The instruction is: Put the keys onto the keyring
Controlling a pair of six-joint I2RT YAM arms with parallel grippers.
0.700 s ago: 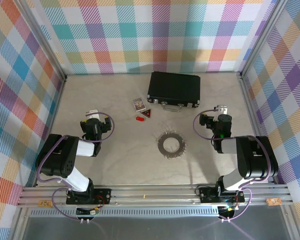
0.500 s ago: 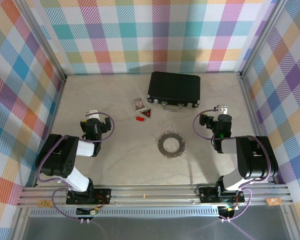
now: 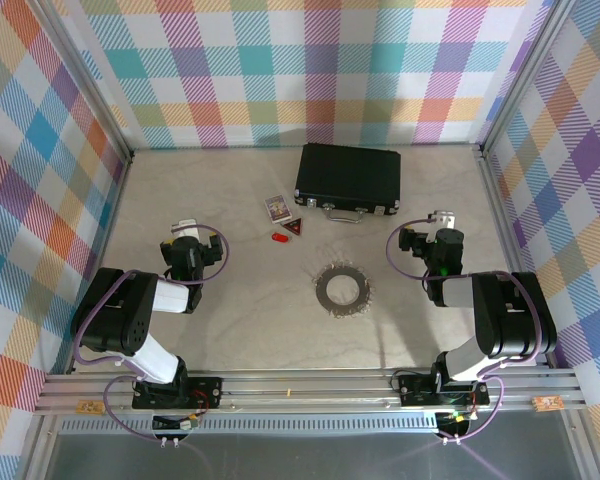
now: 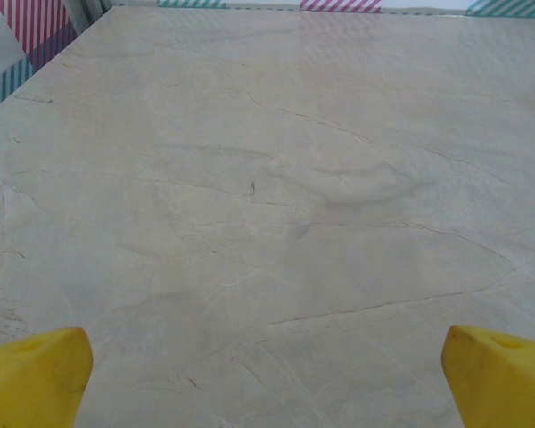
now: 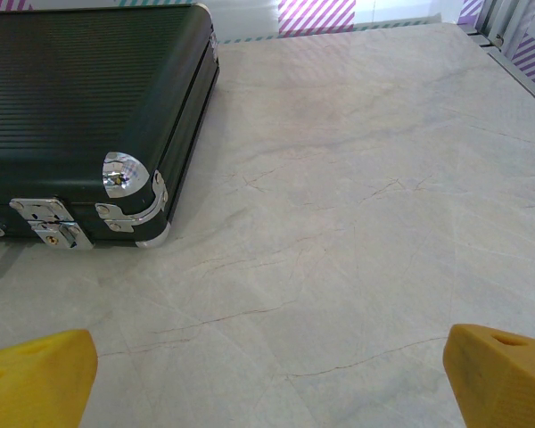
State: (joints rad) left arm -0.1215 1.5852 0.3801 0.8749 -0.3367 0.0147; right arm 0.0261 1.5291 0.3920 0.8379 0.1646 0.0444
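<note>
The keyring (image 3: 341, 289), a grey toothed-looking metal ring, lies flat on the marble table between the two arms. A tiny key with a red oval head (image 3: 279, 238) rests on the table up and to the left of it, beside a dark red triangular tag (image 3: 295, 230). My left gripper (image 3: 184, 229) sits well left of the key, its yellow fingertips (image 4: 36, 374) wide apart over bare marble. My right gripper (image 3: 441, 218) sits right of the keyring, its fingertips (image 5: 499, 374) also wide apart, holding nothing.
A black case (image 3: 348, 179) with metal latches lies at the back centre, its corner (image 5: 116, 169) close ahead-left of the right gripper. A small printed card (image 3: 277, 207) lies left of the case. Plaid walls enclose the table on three sides.
</note>
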